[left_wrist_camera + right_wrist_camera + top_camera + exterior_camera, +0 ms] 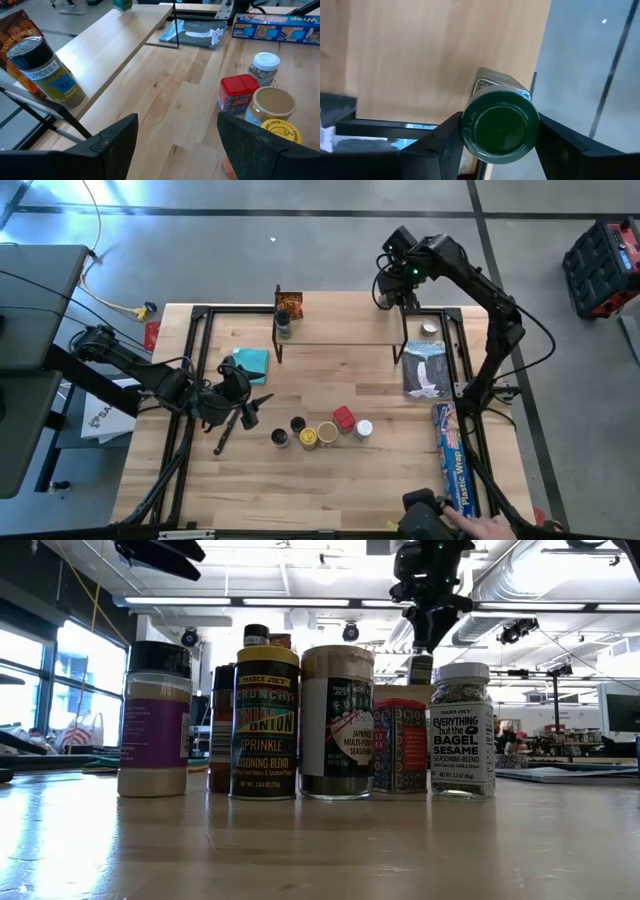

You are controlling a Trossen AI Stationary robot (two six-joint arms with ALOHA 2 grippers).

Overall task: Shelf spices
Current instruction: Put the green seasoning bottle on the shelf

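On the tabletop point(330, 480), a row of spice jars point(322, 430) stands near the middle. In the low view their labels can be read: a yellow-topped Trader Joe's tin point(265, 723) says "Crunchy Chili Onion Sprinkle Seasoning Blend", the glass jar beside it point(337, 723) says "Japanese Multi-Purpose Seasoning", and the white-capped jar point(462, 730) says "Everything but the Bagel Sesame Seasoning Blend". Between these last two a red-topped tin point(399, 745) stands a little behind. A plastic jar with a dark cap point(154, 720) has a purple label that I cannot read.

The shelf point(340, 328), a light wooden board on thin black legs, stands at the far side of the tabletop. At its left end are a jar with the word "SPICES" point(47, 70) and an orange-brown Trader Joe's packet point(20, 37) behind it. The middle of the board is bare.

The right gripper point(490, 145) is at the shelf's far right corner, near the edge, its jaws on both sides of a green-capped jar point(500, 127); if they touch it I cannot tell. The left gripper point(177, 145) hovers high over the tabletop left of the row, jaws wide and holding nothing.

A blue box point(452, 460) printed "Plastic Wrap" lies along the right edge, and a teal cloth point(250, 362) lies near the shelf's left leg.
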